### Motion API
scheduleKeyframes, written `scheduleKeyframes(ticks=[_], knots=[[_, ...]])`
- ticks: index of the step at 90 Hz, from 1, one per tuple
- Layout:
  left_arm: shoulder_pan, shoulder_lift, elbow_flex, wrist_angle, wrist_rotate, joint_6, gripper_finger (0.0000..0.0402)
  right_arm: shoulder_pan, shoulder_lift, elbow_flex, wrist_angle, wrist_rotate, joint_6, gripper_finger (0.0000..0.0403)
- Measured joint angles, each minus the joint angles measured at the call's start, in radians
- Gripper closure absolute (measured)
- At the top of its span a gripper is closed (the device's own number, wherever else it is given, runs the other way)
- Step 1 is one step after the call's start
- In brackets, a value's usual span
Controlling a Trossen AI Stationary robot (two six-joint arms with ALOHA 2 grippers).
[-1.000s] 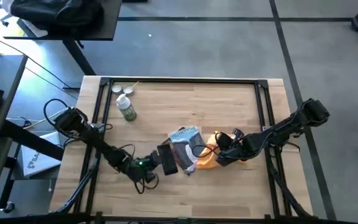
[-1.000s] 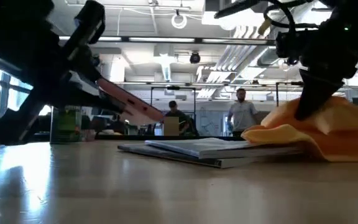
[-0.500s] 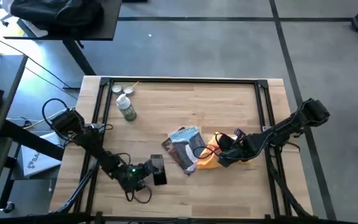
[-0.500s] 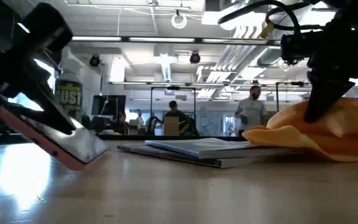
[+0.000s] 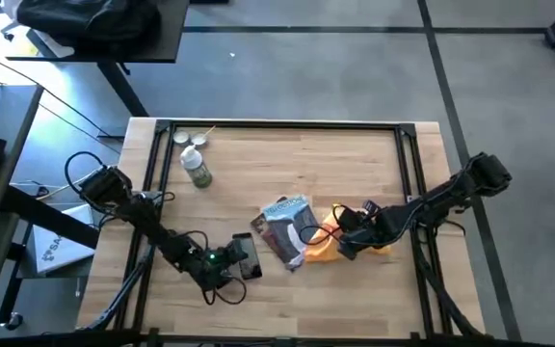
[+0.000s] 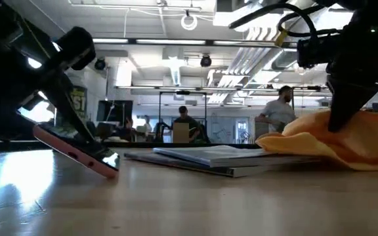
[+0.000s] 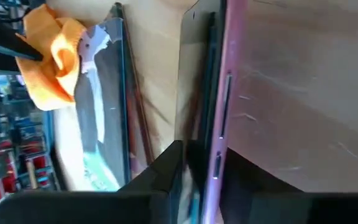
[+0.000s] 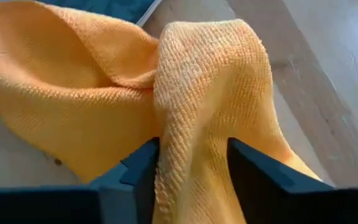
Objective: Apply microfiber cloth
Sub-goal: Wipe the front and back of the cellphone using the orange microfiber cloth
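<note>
The orange-yellow microfiber cloth (image 5: 324,243) lies bunched on the table, its left part over the edge of a blue-grey printed packet (image 5: 285,227). My right gripper (image 5: 347,239) is shut on the cloth (image 8: 104,93). A dark flat phone with a pink edge (image 5: 247,256) sits left of the packet, and my left gripper (image 5: 222,262) is shut on it. In the low view the phone (image 6: 77,152) slopes down toward the packet (image 6: 209,158). My left gripper pinches the phone between its two fingers (image 7: 166,171), one on each flat face, at the end away from the packet (image 7: 218,163). The fingers lie along the phone. It is tilted, its free end (image 6: 110,170) down at the table; whether it touches, I cannot tell. My right gripper pinches a raised fold of the cloth (image 8: 191,134) between its two fingers (image 8: 135,174), several layers thick. The fingers come from above, slanting from the table's right side. The rest of the cloth (image 6: 320,141) lies slack on the table and the packet.
A small green-labelled bottle (image 5: 198,170) stands at the far left of the table, with small round caps (image 5: 183,138) behind it. Black rails (image 5: 277,125) frame the tabletop. Bare wood shows along the near edge and at the far right. People stand in the room behind.
My left gripper has carried the phone away from the packet toward the table's near left, dipped low, then come back a little toward the packet. The phone has gone from held high to tilted with its free end down at the table.
</note>
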Motion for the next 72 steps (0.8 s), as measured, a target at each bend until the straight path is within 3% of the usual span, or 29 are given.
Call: scheduleKeyframes(ticks=[15, 28, 34, 52, 72], knots=[[-0.004, -0.047, -0.003, -0.05, 0.023, -0.119, 0.0297, -0.002, -0.005, 0.042, -0.142, 0.004, 0.026, 0.0229], [-0.005, -0.16, -0.007, -0.214, 0.077, -0.256, 0.0268, -0.002, -0.005, 0.161, -0.34, 0.032, 0.027, 0.023], [-0.005, -0.213, -0.006, -0.3, 0.117, -0.327, 0.026, 0.001, -0.006, 0.225, -0.354, 0.048, 0.002, 0.023], [-0.015, -0.366, -0.006, -0.451, 0.146, -0.489, 0.0255, 0.006, -0.006, 0.314, -0.249, 0.088, -0.089, 0.023], [-0.037, -0.551, -0.006, -0.447, 0.139, -0.631, 0.0255, 0.006, 0.027, 0.204, 0.091, 0.009, -0.161, 0.023]])
